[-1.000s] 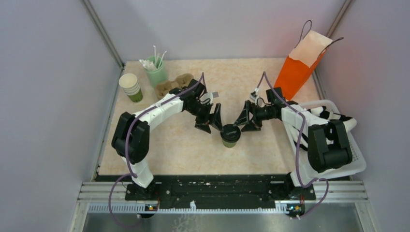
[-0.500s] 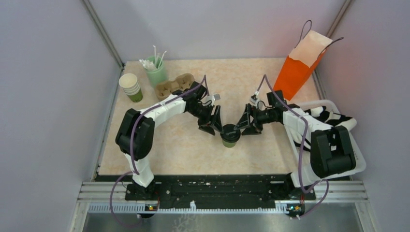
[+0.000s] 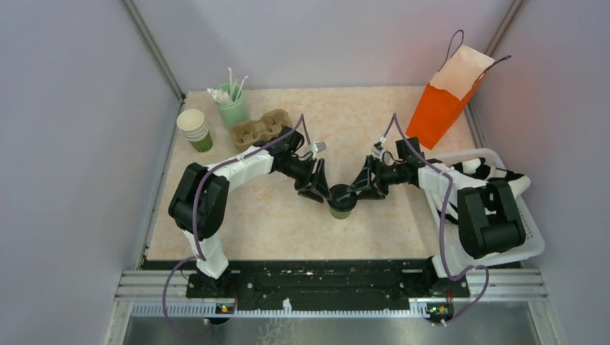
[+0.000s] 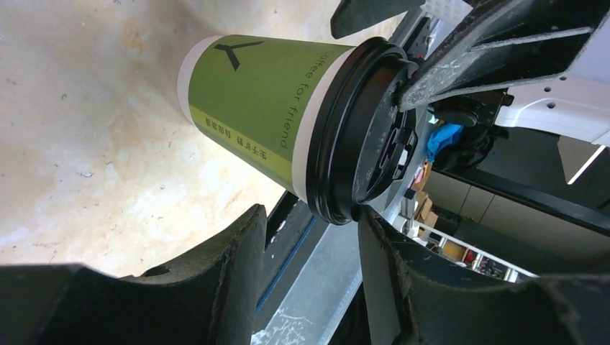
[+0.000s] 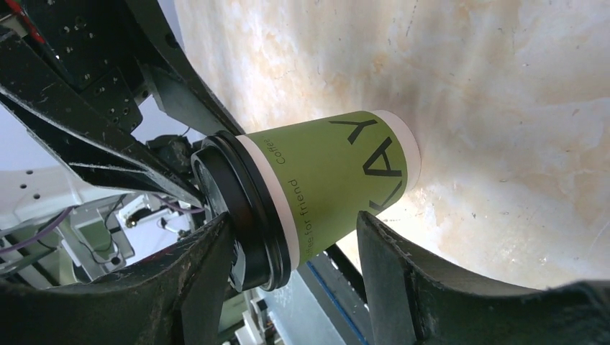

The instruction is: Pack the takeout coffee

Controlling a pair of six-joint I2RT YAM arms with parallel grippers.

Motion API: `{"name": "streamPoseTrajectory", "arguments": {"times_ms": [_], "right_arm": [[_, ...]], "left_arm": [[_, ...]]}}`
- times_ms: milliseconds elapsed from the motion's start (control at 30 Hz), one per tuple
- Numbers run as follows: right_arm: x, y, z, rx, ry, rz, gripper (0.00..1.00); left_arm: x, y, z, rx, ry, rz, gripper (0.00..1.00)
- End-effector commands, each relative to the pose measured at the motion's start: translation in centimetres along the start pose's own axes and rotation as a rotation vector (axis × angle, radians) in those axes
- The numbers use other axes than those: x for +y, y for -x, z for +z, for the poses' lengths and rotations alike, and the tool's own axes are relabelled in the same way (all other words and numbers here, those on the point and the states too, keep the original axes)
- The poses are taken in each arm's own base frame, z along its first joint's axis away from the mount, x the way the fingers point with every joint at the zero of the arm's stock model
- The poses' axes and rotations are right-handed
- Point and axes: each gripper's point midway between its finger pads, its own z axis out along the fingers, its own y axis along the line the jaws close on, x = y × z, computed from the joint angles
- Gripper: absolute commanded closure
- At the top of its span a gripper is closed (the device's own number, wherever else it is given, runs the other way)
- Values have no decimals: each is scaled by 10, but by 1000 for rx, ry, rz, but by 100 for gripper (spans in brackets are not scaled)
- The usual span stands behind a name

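One takeout coffee (image 3: 341,200) is standing upright mid-counter (image 3: 273,223), its long axis vertical and black lid pointing up. Of two tools flanking it, the left tool (image 3: 324,190) is gaping apart, while the right tool (image 3: 356,189) is straddling the cup, its grip unclear. Beyond are sitting one white basket (image 3: 529,248), one cardboard carrier (image 3: 259,128), one cup stack (image 3: 194,128) and one orange bag (image 3: 442,108).

Table (image 3: 288,223): beige, marbled top, walled on the left, far and right sides.
Middle: a coffee cup (image 3: 341,202), olive green and cream with a black lid, stands upright on the bare top.
Far left corner: a stack of paper cups (image 3: 194,129), a pale green cup (image 3: 232,108) holding white sticks just beside it, and a brown cardboard cup carrier (image 3: 260,128) next to both.
Far right corner: an orange paper bag (image 3: 440,108) stands upright, its top open.
Right edge: a white plastic basket (image 3: 529,241), near the bag.
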Motion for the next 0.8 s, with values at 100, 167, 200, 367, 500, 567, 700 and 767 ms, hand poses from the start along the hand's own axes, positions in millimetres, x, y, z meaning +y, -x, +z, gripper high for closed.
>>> {"name": "streamPoseTrajectory", "arguments": {"times_ms": [100, 167, 200, 367, 500, 567, 700, 767], "right_arm": [[-2, 17, -2, -38, -13, -23, 37], [3, 21, -2, -26, -3, -48, 36], [5, 22, -1, -15, 4, -50, 36], [11, 26, 9, 41, 21, -51, 37], [22, 32, 16, 49, 31, -70, 37], [24, 37, 15, 44, 19, -73, 37], [18, 43, 7, 34, -41, -86, 30], [19, 45, -2, 19, -53, -83, 23]], "left_arm": [[31, 1, 5, -14, 140, 16, 37], [13, 6, -1, -26, 100, 32, 31], [8, 7, -2, -27, 84, 34, 29], [-5, 5, -2, -9, 31, 26, 27], [-4, -1, 1, 4, 28, 13, 26], [-5, -3, 2, 6, 27, 12, 24], [-12, -1, 1, -1, 15, 20, 19], [-16, 3, -1, -11, 10, 23, 15]]}}
